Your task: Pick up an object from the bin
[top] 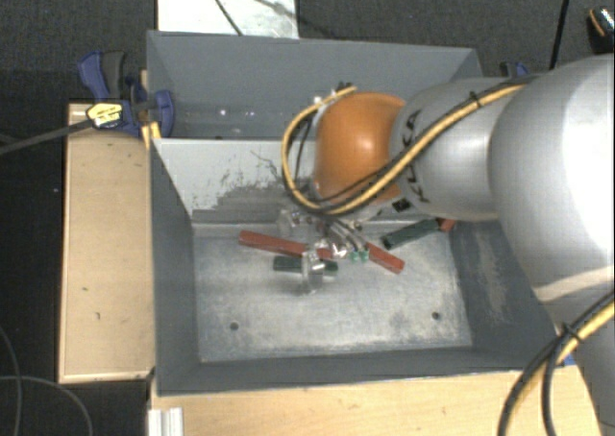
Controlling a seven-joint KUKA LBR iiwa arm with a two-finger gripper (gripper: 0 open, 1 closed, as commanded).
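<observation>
The arm (pixel 500 165) is reaching into the grey bin (pixel 173 261) from the right, with yellow and black cables (pixel 298 160) looping round its orange wrist cover (pixel 356 146). The jaws are sitting low at the right end of a long red-brown stick (pixel 269 242), which is lying flat and slightly slanted on the bin floor. Whether the jaws are wide, narrow or holding anything cannot be told, as the metal parts there are crowding together. A short dark green piece (pixel 288 266) is lying just below the stick, right beside the jaws. Right of the stick, past the jaws, a shorter red piece (pixel 386 259) is lying tilted. Further right of the stick a dark green pen-like thing (pixel 415 230) is resting near the arm, with a small orange bit (pixel 446 225) showing at its far end.
</observation>
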